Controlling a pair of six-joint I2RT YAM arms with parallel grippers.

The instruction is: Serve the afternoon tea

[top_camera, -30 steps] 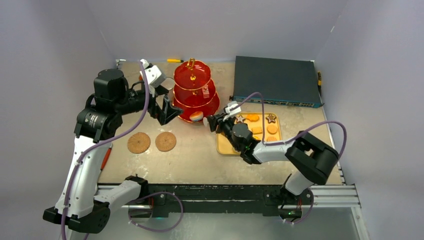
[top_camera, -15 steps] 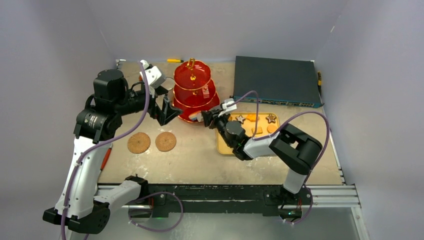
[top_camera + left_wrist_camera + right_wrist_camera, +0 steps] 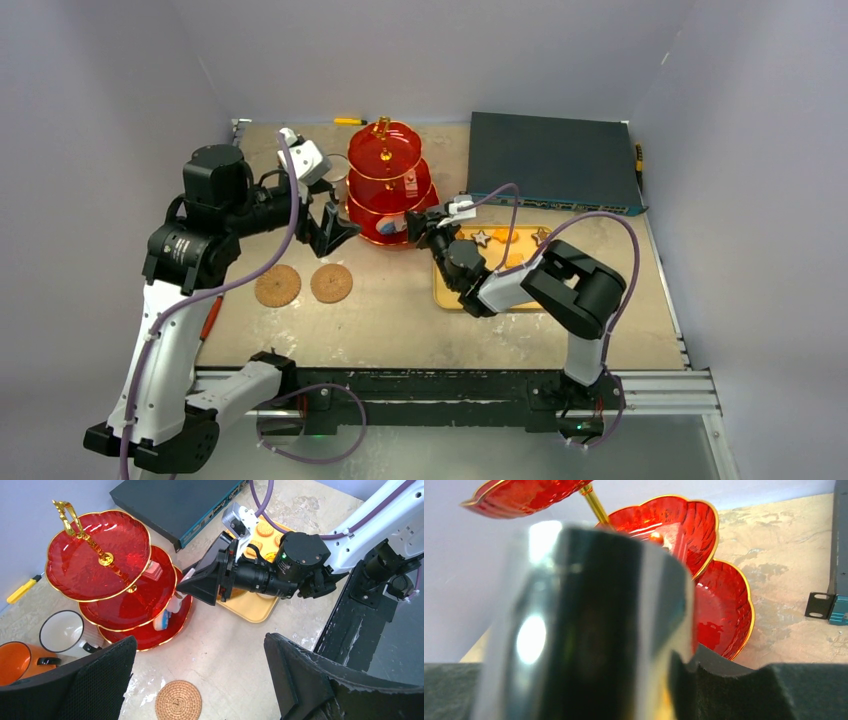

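The red three-tier stand [image 3: 390,180] with a gold handle stands at the back centre. A white and blue pastry [image 3: 162,621] lies on its bottom tier and a pink piece [image 3: 154,570] on the middle tier. My right gripper [image 3: 418,225] is at the stand's right edge, over the bottom tier. It is shut on a shiny, blurred cylinder [image 3: 589,620] that fills the right wrist view. My left gripper [image 3: 335,222] is open and empty, hovering just left of the stand. The white mug [image 3: 62,630] and the orange mug [image 3: 17,660] stand left of the stand.
A flat yellow tray [image 3: 450,292] holding several cookies [image 3: 505,236] lies right of the stand, under my right arm. A dark electronics box [image 3: 550,160] sits at the back right. Two woven coasters [image 3: 278,286] [image 3: 331,283] lie front left. A yellow screwdriver [image 3: 350,121] lies by the back wall.
My right gripper has moved left and away from me, from the tray's edge to over the stand's bottom tier, still shut on the shiny cylinder. My left arm has shifted only slightly.
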